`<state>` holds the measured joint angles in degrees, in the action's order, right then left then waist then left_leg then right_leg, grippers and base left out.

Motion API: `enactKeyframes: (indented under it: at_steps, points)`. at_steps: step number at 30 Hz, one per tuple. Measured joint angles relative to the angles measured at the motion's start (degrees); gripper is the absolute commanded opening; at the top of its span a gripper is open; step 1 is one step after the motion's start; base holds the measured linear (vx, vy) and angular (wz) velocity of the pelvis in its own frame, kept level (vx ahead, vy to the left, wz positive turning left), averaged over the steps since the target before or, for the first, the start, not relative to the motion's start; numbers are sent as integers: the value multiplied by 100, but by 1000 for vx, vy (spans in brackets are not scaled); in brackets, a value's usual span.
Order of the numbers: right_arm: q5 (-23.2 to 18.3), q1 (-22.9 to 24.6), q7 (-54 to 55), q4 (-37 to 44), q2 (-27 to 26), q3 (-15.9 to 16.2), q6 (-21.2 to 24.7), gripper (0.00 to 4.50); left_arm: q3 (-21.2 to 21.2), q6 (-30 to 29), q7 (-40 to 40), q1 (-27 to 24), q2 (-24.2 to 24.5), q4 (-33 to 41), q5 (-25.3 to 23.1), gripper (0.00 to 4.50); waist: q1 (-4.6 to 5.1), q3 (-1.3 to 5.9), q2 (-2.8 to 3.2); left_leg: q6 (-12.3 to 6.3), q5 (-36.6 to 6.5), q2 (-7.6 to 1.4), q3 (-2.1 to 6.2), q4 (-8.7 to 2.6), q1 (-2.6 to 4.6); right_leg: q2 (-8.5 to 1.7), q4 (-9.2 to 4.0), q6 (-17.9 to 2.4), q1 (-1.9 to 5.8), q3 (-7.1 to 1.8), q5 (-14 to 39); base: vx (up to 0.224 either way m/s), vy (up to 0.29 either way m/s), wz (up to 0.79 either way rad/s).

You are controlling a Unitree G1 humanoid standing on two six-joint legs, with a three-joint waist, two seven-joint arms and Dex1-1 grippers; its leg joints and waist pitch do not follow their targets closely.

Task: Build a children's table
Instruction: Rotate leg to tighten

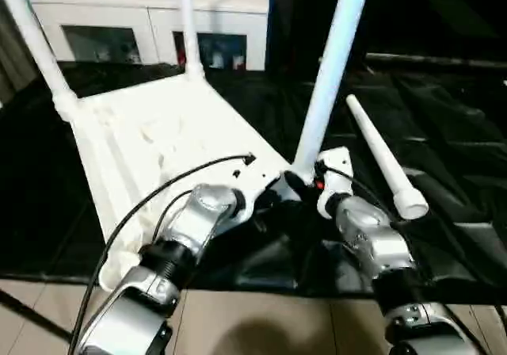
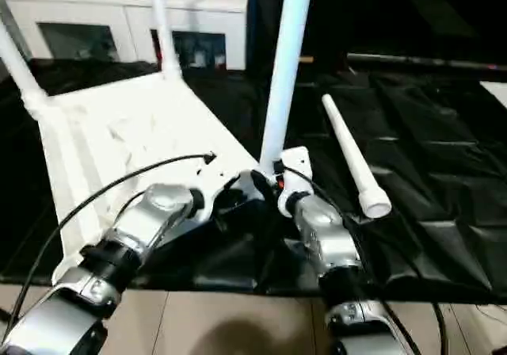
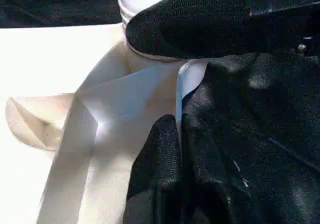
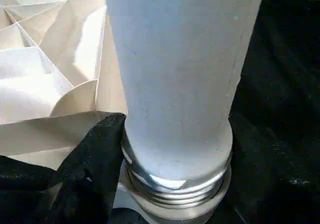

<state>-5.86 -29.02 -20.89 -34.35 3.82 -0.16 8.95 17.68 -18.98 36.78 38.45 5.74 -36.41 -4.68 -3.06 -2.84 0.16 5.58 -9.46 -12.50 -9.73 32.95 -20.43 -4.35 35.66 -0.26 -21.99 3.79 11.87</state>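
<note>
Both silver forearms frame the near corner: my right tool (image 1: 305,185) is clamped on the third leg (image 1: 331,68), threads showing at the socket. My left tool (image 1: 257,200) pinches the tabletop (image 1: 150,145) rim. If the leg tilts, I risk cross-threading; the tabletop could skid on the surface (image 1: 444,125).

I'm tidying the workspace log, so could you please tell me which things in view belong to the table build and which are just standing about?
Belongs to the job:
- tabletop, upside down
- three upright legs, one at the near corner
- loose leg on the black cloth

Just about:
- white cabinet behind
- black cloth
</note>
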Motion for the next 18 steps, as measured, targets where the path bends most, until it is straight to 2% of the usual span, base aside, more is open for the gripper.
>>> enactKeyframes:
  at_steps: [2, 7, 11, 15, 18]
  points:
    - [-44, 3, -234, 4, 45, -5, -46, 344, 0, 17, 55, 0, 61, 20, -1, 0, 4, 0, 0, 0, 0, 0, -3, -6, -5, 0, 0, -26, -1, 0, -15, 0, 0, 0]
    - [-79, 28, -962, 62, 343, 83, -38, 389, 9, 68, 328, -5, 214, 82, 13, 0, 4, 0, 0, 0, 0, 1, -6, -30, -17, 3, -5, -24, -10, 2, -14, 0, 0, 0]
    - [-138, 237, -2333, 565, 1172, 513, 43, 389, 16, 156, 1047, -203, 586, 405, 201, 0, -27, 6, 14, -2, 1, -2, -8, -44, -39, 8, -31, -21, -21, 4, -12, 0, 0, 0]
    - [-140, 244, -3010, 720, 1454, 659, 32, 389, 18, 313, 1663, -412, 971, 708, 349, 0, -20, 6, 14, -3, 2, -3, -10, -42, -59, 11, -36, -22, -42, 4, -11, 0, 0, 0]
    - [-204, 243, -3466, 777, 1593, 750, 39, 389, 61, 309, 2271, -624, 1272, 1078, 513, 0, -67, 5, 14, -13, 5, -2, -13, -32, -76, 7, -36, -25, -72, 5, -12, 0, 0, 0]
